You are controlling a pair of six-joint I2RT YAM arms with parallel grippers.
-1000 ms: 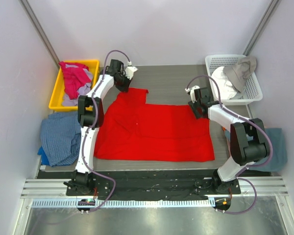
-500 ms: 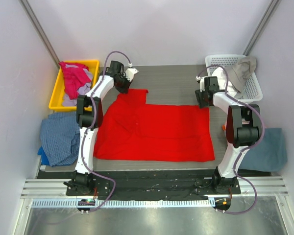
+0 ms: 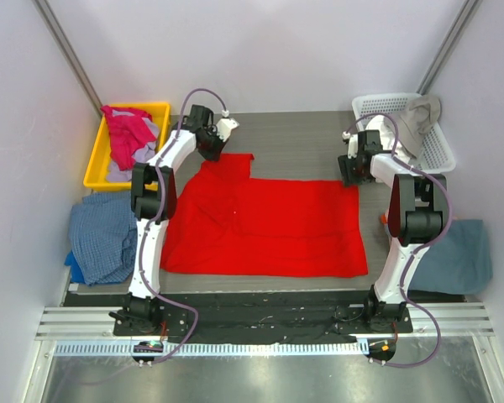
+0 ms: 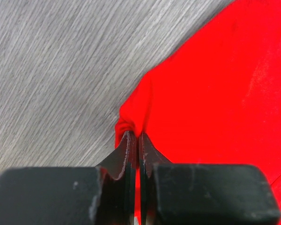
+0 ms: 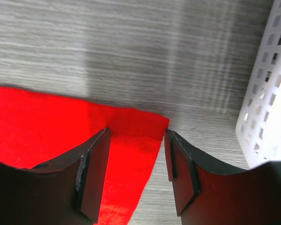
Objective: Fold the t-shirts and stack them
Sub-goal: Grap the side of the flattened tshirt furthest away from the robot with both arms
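Jaws of the left gripper (image 4: pixel 133 137) pressed together on a puckered fold at the edge of the red t-shirt (image 3: pixel 260 227), at the garment's far left corner, by the projecting sleeve. Jaws of the right gripper (image 5: pixel 136 133) moderately parted, standing astride the shirt's far right corner; the corner lies flat between them, not pinched. The red t-shirt lies folded lengthwise over the middle of the grey wood-grain table (image 3: pixel 294 138), its near edge running roughly parallel to the arm bases. Yellow bin (image 3: pixel 101 180) at far left, holding a magenta-pink t-shirt (image 3: pixel 126 134); white basket (image 3: pixel 424 170) at far right, just beside the right gripper, holding pale cloth. A blue cloth (image 3: pixel 101 235) lies at the table's left end, a teal cloth (image 3: pixel 462 256) at its right
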